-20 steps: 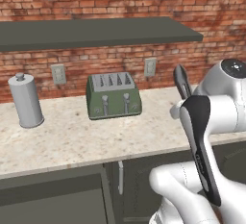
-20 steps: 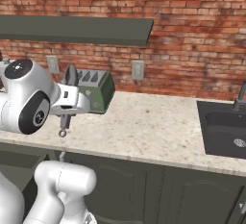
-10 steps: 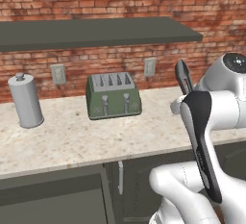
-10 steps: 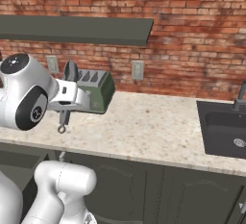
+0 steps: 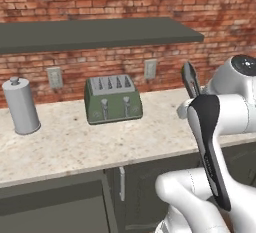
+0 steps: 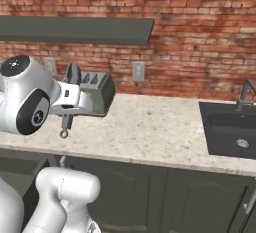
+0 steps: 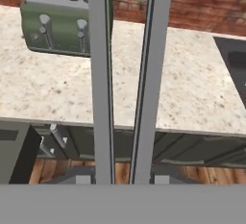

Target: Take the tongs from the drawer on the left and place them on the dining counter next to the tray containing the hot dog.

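Note:
The tongs (image 7: 102, 74) run up the middle of the hand view as two long grey arms, side by side. My gripper (image 7: 122, 177) is shut on them at their lower part. In the right base view the tongs (image 6: 73, 74) stick up above the white hand, and their looped end hangs below it, over the worktop's front edge. The left base view has their dark upper end (image 5: 190, 79) rising behind my forearm. The drawer (image 6: 17, 169) looks pulled out at the lower left, under the worktop. The dining counter, the tray and the hot dog are out of view.
A green toaster (image 5: 112, 98) stands at the brick wall on the speckled worktop (image 5: 75, 144), with a grey canister (image 5: 20, 106) to its left. A dark sink (image 6: 230, 129) with a faucet lies at the right. A dark shelf (image 5: 90, 32) hangs above.
My arm's upper joint has swung slightly up and outward. The tongs have stayed in the gripper at about the same place. The base has moved slightly.

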Motion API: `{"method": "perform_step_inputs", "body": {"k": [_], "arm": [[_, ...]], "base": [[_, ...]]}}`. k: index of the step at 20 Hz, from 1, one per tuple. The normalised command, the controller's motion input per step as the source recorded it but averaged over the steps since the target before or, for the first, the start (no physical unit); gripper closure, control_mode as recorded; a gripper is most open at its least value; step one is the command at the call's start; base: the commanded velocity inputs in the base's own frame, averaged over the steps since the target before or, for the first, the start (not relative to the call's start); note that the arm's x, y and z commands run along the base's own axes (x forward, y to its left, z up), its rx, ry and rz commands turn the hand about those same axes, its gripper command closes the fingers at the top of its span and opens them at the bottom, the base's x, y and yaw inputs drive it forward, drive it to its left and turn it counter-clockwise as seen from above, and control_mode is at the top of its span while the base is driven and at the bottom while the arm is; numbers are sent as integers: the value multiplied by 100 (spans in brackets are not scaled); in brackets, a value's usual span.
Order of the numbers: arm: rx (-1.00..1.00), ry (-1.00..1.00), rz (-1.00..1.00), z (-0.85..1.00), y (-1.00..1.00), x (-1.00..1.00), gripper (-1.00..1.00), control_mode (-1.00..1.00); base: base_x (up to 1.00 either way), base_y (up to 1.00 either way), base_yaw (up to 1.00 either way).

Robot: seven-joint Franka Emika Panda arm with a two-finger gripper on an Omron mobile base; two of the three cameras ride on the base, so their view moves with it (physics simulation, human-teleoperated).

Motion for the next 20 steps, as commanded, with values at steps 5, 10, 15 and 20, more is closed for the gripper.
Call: {"method": "perform_step_inputs", "body": {"k": [5,10,15,20], "arm": [[0,0,0,0,0,0,100,100],[0,0,0,0,0,0,100,100],[0,0,0,0,0,0,100,100],[0,0,0,0,0,0,100,100]], "base": [[-78,-26,-33],[-53,-51,-41],[41,-100,-41],[48,-100,-45]]}}
